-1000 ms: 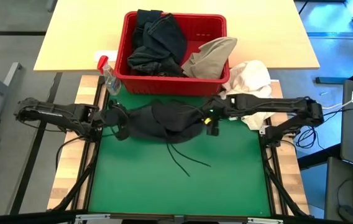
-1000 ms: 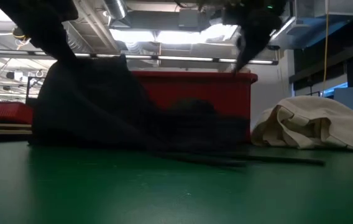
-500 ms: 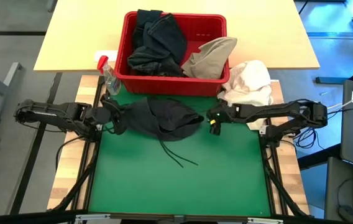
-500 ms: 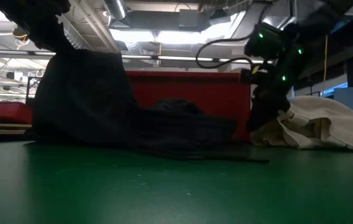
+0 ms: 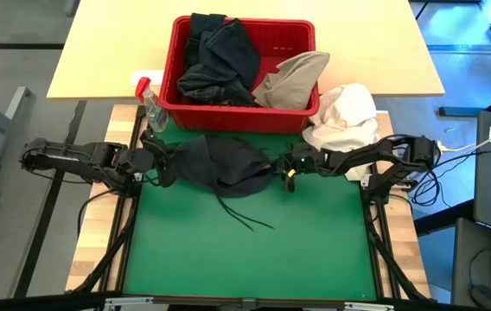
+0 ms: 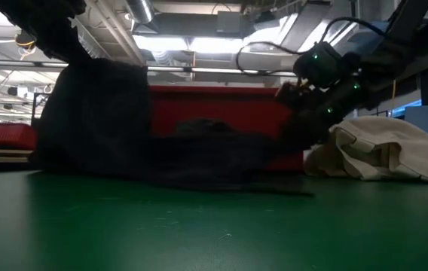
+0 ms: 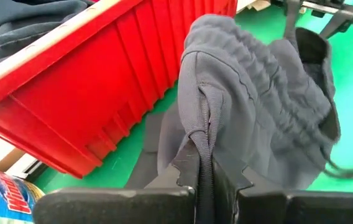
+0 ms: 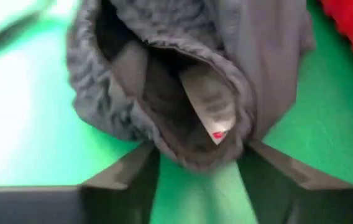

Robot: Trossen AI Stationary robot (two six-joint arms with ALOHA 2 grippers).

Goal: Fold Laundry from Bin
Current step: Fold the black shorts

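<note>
Green tabletop [image 5: 254, 259] filling the lower middle of the high view, with a pale wooden surface [image 5: 107, 52] beyond it at 12 o'clock.

Red bin [image 5: 297, 39] standing at 12 o'clock of the green mat, across its far edge, packed with laundry: dark garments [image 5: 219, 56] heaped in its 9 o'clock half, one draped over the far rim, and a khaki-beige garment [image 5: 290, 78] slumped in its 3 o'clock half.

Dark charcoal garment [image 5: 224, 164] lying bunched on the green mat just at 6 o'clock of the bin, between the two arms; drawstring cords [image 5: 244, 216] trailing from it toward 5 o'clock. Ribbed waistband and a white sewn-in tag visible in the right wrist view (garment opening facing that camera).

White cloth bundle [image 5: 345, 117] crumpled at 4 o'clock of the bin, at 2 o'clock of the dark garment.

Left tool [image 5: 161, 164] at the garment's 9 o'clock edge, clenched on a fold of the dark charcoal garment [image 7: 251, 106]; fabric pinched between the closed fingers [image 7: 186, 171] in the left wrist view and lifted there, seen in the low view as a raised dark mass [image 6: 101, 113].

Right tool [image 5: 287, 168] at the garment's 3 o'clock edge, fingers [image 8: 123, 177] spread apart, the garment's waistband [image 8: 183, 93] lying between them; cannot tell whether the fabric is gripped.

Clear spray bottle with red top [image 5: 149, 104] standing at 8 o'clock of the bin, just beside its corner.
</note>
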